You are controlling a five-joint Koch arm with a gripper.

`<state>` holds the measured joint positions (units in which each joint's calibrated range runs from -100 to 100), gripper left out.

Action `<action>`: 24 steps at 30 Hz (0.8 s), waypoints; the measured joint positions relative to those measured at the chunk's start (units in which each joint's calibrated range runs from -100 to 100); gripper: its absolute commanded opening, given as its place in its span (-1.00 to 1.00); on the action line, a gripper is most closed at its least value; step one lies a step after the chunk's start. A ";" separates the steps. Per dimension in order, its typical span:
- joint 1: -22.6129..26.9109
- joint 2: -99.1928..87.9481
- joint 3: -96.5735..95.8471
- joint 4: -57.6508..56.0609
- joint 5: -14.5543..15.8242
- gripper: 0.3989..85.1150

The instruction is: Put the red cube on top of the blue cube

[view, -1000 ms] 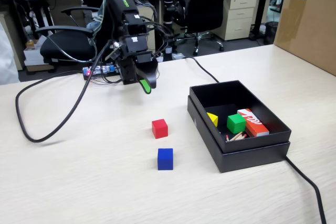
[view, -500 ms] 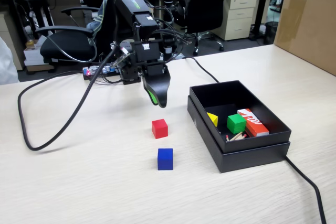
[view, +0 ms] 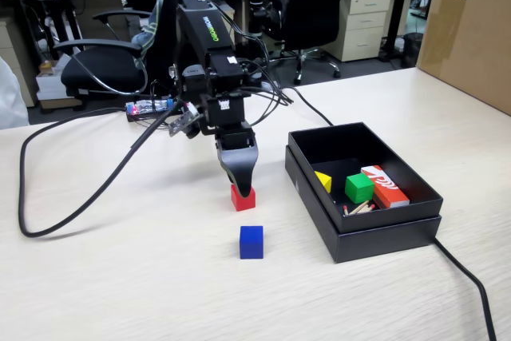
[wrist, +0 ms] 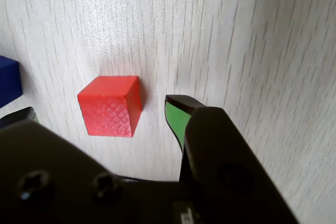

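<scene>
The red cube (view: 243,198) sits on the light wooden table, and it also shows in the wrist view (wrist: 111,106). My gripper (view: 237,184) hangs right above it, tips down around it. In the wrist view my gripper (wrist: 102,107) is open, with the red cube between the two jaws and a gap on each side; the green-padded fingertip (wrist: 176,116) is to its right. The blue cube (view: 251,242) rests on the table a little nearer the camera, apart from the red one, and shows at the left edge of the wrist view (wrist: 9,80).
A black open box (view: 399,229) stands to the right, holding a green cube (view: 359,188), a yellow piece (view: 323,181) and an orange-red box (view: 385,185). Cables run across the table at left and from the box's right. A cardboard box (view: 471,29) stands far right.
</scene>
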<state>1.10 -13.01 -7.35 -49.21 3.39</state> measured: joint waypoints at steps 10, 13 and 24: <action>0.00 5.18 2.46 0.00 0.00 0.11; 0.00 6.21 2.46 0.00 0.00 0.10; -0.10 10.23 5.39 0.00 -1.61 -0.41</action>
<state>1.00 -2.78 -1.96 -49.21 1.78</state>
